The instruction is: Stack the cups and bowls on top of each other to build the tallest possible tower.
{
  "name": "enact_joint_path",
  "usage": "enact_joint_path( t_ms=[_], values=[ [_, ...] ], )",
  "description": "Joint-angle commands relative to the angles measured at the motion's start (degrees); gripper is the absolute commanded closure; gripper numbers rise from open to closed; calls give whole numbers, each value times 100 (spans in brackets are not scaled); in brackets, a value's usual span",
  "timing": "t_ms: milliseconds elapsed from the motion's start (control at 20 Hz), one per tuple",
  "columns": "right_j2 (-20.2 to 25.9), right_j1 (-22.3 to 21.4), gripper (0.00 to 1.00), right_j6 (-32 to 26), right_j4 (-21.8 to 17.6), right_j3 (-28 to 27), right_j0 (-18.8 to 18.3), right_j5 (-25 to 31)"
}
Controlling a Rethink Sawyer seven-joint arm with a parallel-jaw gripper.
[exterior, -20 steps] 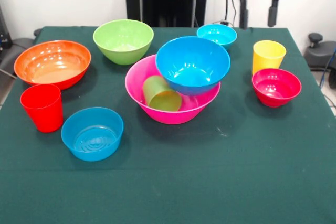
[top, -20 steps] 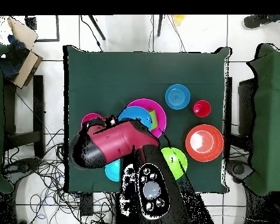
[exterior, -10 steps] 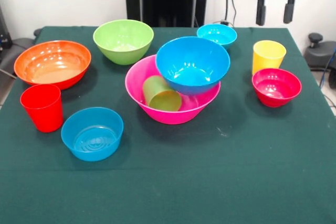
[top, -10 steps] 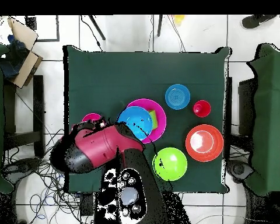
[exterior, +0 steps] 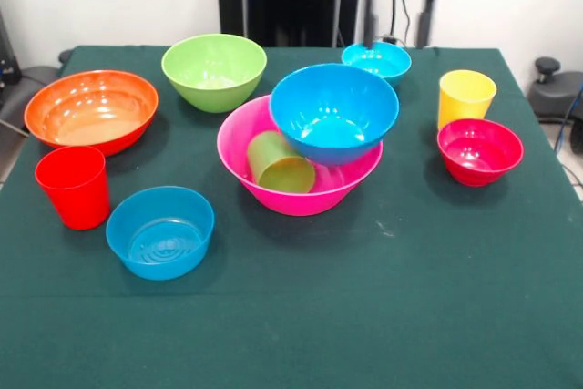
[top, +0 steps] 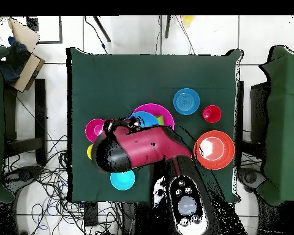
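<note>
Only the large blue bowl (exterior: 333, 112) and green cup (exterior: 278, 163) sit in the pink bowl (exterior: 273, 190); seven pieces remain loose. The end effector (exterior: 399, 14) hangs spread and empty.

I see my arm (top: 140, 150) lying across the pink bowl (top: 165, 113), hiding most of it and the blue bowl (top: 150, 120) inside. Right of the pink bowl sit a small blue bowl (top: 186, 101), red cup (top: 212, 113) and orange bowl (top: 214, 150). Left is the magenta bowl (top: 94, 129); below it, a cyan bowl (top: 122, 180).
</note>
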Motion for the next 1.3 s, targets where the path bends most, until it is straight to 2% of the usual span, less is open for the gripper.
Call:
enact_joint_path(
  t_ms=[50, 350, 500, 700, 900, 1300],
  values=[
    [629, 97, 0, -307, -46, 516, -457, -198],
    [1247, 144, 0, -768, -213, 697, -1383, -159],
    [1633, 311, 0, -1116, -376, 695, -1988, -111],
    [2033, 590, 0, -1467, -629, 588, -2619, -3],
    [2391, 888, 0, -1699, -918, 497, -3152, 103],
    [2936, 1321, 0, -1946, -1480, 435, -3972, 286]
  ],
)
